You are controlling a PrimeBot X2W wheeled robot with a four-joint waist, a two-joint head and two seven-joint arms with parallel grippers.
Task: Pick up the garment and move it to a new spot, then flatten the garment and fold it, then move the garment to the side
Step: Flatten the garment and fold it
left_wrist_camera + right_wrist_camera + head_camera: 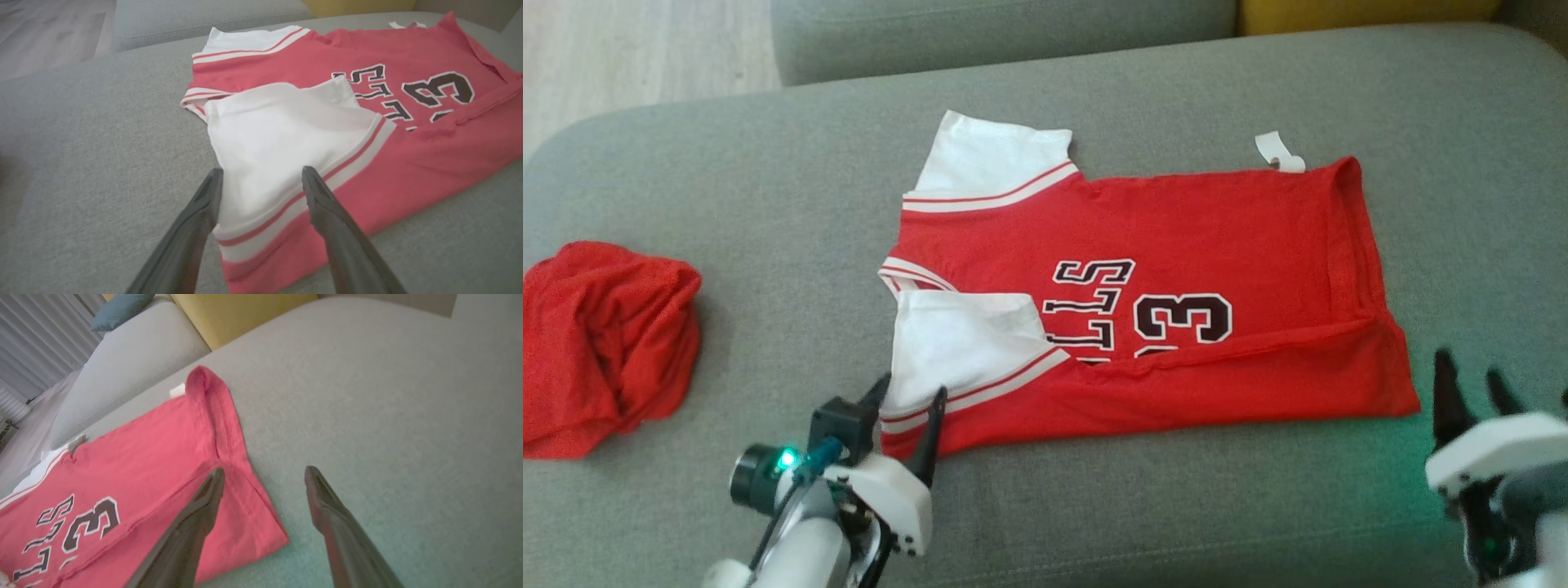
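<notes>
Jersey (1176,327) lies flat on the sofa (1094,506) with its near long edge and 1 sleeve turned over the body: 1 fold judged done, further folding and the move aside left. Left claw (914,385), wide open and empty, straddles that sleeve; right claw (1469,364), wide open and empty, has the hem corner just left of it. No container in use.

Matt cloth garment (1217,237), coarse-woven sofa (1094,506)

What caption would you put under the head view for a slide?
Red jersey, near edge folded over, on a grey sofa; left tool and right tool open near its corners.
</notes>
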